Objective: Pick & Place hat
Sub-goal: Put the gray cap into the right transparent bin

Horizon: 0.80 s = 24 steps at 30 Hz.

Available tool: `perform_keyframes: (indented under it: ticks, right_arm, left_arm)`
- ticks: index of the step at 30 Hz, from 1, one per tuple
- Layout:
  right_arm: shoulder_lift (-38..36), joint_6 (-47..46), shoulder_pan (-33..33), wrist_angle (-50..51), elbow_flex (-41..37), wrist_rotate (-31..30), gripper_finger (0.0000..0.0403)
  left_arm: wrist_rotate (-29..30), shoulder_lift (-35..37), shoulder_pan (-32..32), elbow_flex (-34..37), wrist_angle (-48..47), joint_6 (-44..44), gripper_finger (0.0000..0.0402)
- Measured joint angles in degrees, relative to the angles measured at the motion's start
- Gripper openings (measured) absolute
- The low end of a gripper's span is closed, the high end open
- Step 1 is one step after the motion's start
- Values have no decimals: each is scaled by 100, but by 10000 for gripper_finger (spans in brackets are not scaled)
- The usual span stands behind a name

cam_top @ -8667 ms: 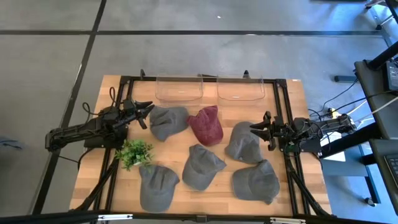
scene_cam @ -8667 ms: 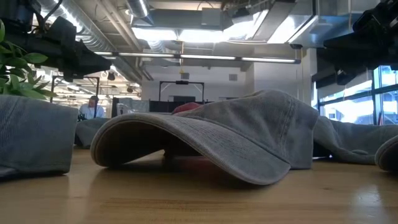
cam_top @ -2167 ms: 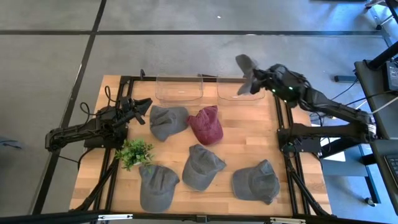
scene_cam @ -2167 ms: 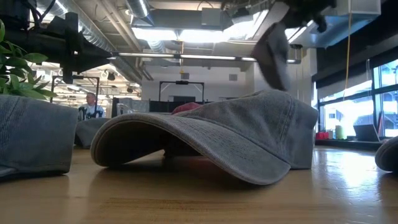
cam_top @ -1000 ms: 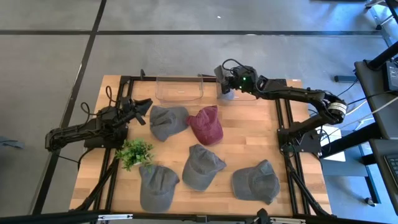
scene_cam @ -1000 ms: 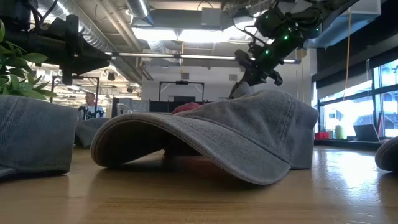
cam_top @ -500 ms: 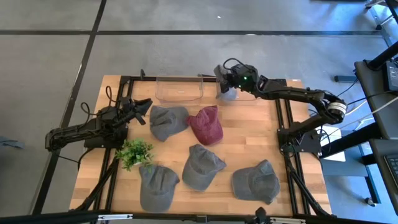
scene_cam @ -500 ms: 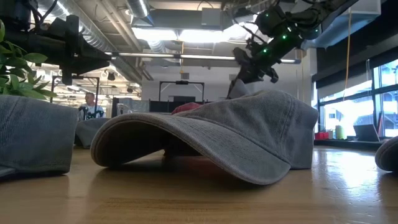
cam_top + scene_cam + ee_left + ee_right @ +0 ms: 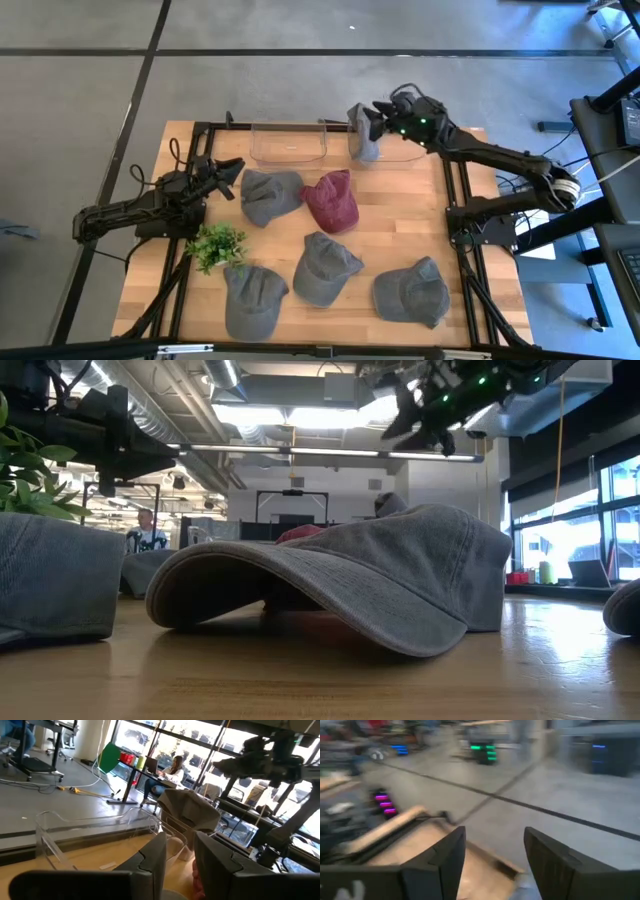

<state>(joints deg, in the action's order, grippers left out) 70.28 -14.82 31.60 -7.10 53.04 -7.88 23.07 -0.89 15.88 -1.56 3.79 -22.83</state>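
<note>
Draping limply over the left end wall of the right clear bin point(image 9: 392, 148), the grey cap point(image 9: 362, 132) at the counter's far edge shows how these hats behave: soft washed cotton that folds under its own weight, light enough for one hand, with only the brim and the front panel offering any stiffness. It appears half in the bin, half hanging on the wall, so it looks delivered but not neatly settled.

The right hand point(image 9: 377, 119) sits just above and beside that cap, and its fingers point(image 9: 441, 862) stand wide apart with nothing between them in the right wrist view; I judge the cap released. The left hand point(image 9: 229, 173) waits near the counter's left edge, just beside another grey cap point(image 9: 268, 194), fingers point(image 9: 150, 865) parted a little and empty.

Other hats remain on the counter point(image 9: 470, 180): a maroon cap point(image 9: 333, 199) near the centre, and three grey caps point(image 9: 324, 267) toward the near edge. A small green plant point(image 9: 216, 245) stands close to the left edge, and the left clear bin point(image 9: 288, 142) looks empty.

For a next pick, the crown fabric should bunch easily into a pinch; taking a fold at the top of the crown, or the seam where brim meets crown, would likely hold best. Gripping the brim alone risks the cap swinging and snagging a bin wall.
</note>
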Motion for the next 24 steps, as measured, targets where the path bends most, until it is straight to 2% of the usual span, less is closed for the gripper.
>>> perform_keyframes:
  ticks: [5,8,15,19,24]
  right_arm:
    - [-442,283,-385,181,0,2145,198]
    - [-577,-316,-809,776,2,2872,194]
    - [-632,-2101,-2185,3268,2,3051,181]
    - [-630,-3864,-3068,4301,2,2934,174]
    - [-632,-6234,-4256,4800,2,2900,169]
  left_arm:
    - [26,0,0,0,0,1,95]
    - [20,0,0,0,0,-2,95]
    - [-6,0,-2,0,-51,-2,95]
    - [43,0,0,0,-105,0,95]
    - [118,0,-1,0,-105,0,95]
